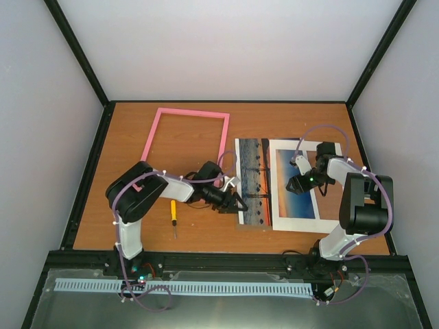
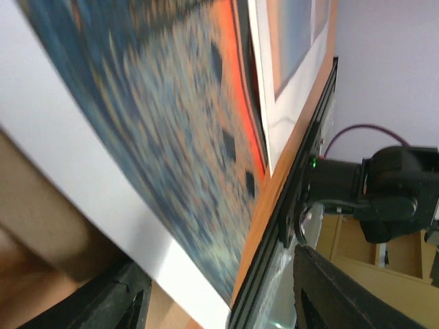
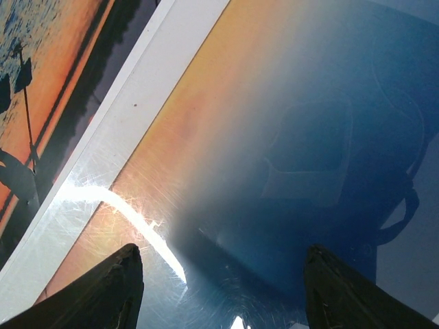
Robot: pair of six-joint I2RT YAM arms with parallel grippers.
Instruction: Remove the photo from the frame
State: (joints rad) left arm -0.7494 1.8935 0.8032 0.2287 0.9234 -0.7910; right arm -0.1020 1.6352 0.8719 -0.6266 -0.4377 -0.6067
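Wooden table [image 1: 288,120] carries the empty frame [image 1: 192,112] at upper left; the photo [image 1: 252,178] lies apart at centre, beside a white-bordered sheet [image 1: 295,225]. Left gripper [image 1: 239,203] and right gripper [image 1: 298,185]: jaws part-open, holding nothing. Removal appears complete; next, close the left gripper.

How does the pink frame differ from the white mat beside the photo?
The frame is pink and thin; the mat is white and wide. The frame's opening shows bare table; the mat's shows a blue and orange picture. Both are rectangular and lie flat on it.
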